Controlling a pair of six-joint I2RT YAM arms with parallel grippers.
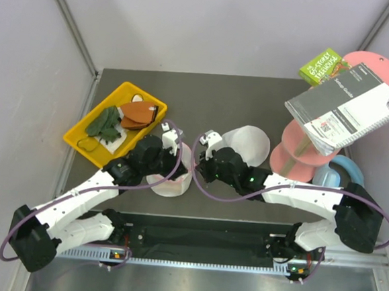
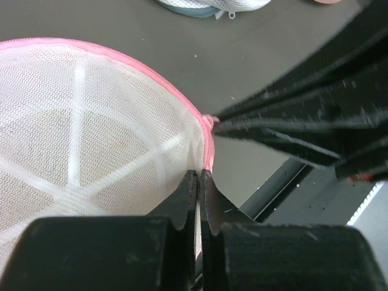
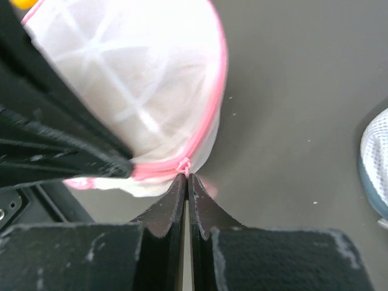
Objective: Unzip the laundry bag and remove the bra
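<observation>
Closest to the lens in each wrist view is a hand pressed fully shut, with no gap between its fingers. At lower centre of its own view, the left hand (image 2: 199, 182) pinches the pink rim (image 2: 159, 80) of the laundry bag (image 2: 79, 139). The right hand (image 3: 185, 180) has nipped the small pink zip pull (image 3: 183, 163) where the rim curves round at the bottom of the dome. Each hand's dark fingers also cross the other's view, so the two grips sit just beside each other on the same stretch of rim.

From above, the bag lies on the table (image 1: 243, 210) at centre frame, partly under the two wrists. A plain white dome (image 1: 248, 144) stands apart from it, to the upper right.

I judge the bag light and floppy. It is thin see-through mesh over pale ribs, so it should dent and slide if tugged rather than hold its place. The stitched rim and the pull look the only firm places to take hold of, and the mesh itself could snag or tear. One hand needs to anchor the rim while the other draws the pull along it.

No bra can be made out through the mesh. If it lies inside, it should be soft and light, and easy to pinch anywhere.
</observation>
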